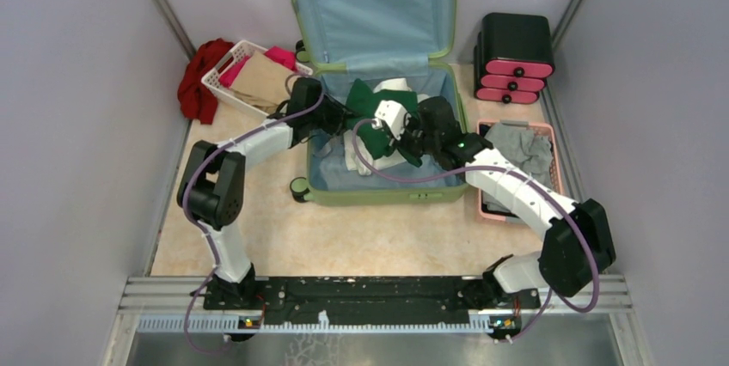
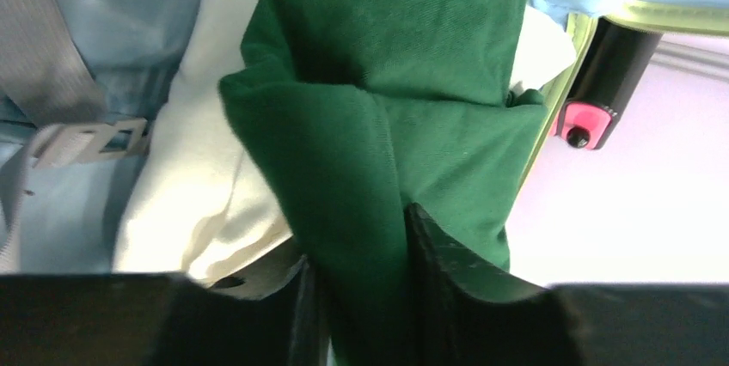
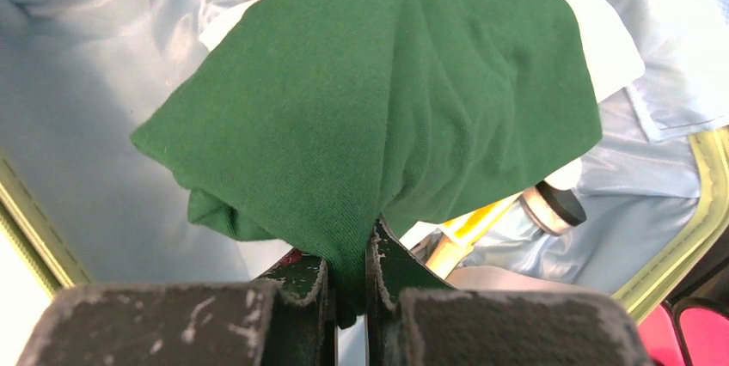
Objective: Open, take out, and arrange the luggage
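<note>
Standing by the table, I saw the large light-green hard-shell suitcase (image 1: 387, 197) lying open at twelve o'clock from the arm bases, its lid upright. Inside it, the left gripper (image 2: 361, 250) was closing on a dark green knit garment (image 3: 387, 100) at its nine o'clock end, and the right gripper (image 3: 348, 254) was pinched tight on the three o'clock end. The cloth's long axis ran between them, equally near both.

light-green luggage (image 1: 382, 195) open, blue-lined lid raised at back.
</note>
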You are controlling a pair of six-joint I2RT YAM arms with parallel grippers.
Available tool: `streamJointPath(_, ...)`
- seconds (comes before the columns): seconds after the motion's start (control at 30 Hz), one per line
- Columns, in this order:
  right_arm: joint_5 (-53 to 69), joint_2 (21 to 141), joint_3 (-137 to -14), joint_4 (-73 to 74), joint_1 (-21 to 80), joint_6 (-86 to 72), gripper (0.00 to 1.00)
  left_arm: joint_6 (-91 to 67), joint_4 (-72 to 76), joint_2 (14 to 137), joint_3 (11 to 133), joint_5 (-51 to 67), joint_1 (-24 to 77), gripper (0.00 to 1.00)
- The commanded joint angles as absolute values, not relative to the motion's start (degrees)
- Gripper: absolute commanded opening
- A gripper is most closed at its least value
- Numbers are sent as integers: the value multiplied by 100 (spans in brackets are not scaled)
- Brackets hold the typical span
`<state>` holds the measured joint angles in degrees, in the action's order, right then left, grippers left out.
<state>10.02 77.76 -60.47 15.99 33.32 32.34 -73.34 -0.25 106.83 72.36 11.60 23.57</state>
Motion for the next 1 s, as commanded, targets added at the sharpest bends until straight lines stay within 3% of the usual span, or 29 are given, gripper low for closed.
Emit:
streamJointPath(0.0, 1379, 7428, -6505, 1759, 3237, 3433, 0, -7214, -66, 10618, 7391, 855, 2259, 29)
streamJointPath(0.1, 1422, 7367, -6624, 1955, 3192, 3502, 0, -6916, -41, 10511, 7552, 932, 2259, 10)
streamJointPath(0.2, 1433, 7275, -6827, 2118, 3098, 3418, 0, -6669, -41, 10472, 7820, 1088, 2259, 0)
streamJointPath(0.67, 1468, 6543, -7442, 3188, 2294, 3287, 0, -5590, -420, 10755, 9838, 1174, 2875, 0)
streamJointPath(0.97, 943, 5680, -7385, 3749, 1345, 3638, 0, -5868, 481, 11539, 10769, 1577, 3655, 0)
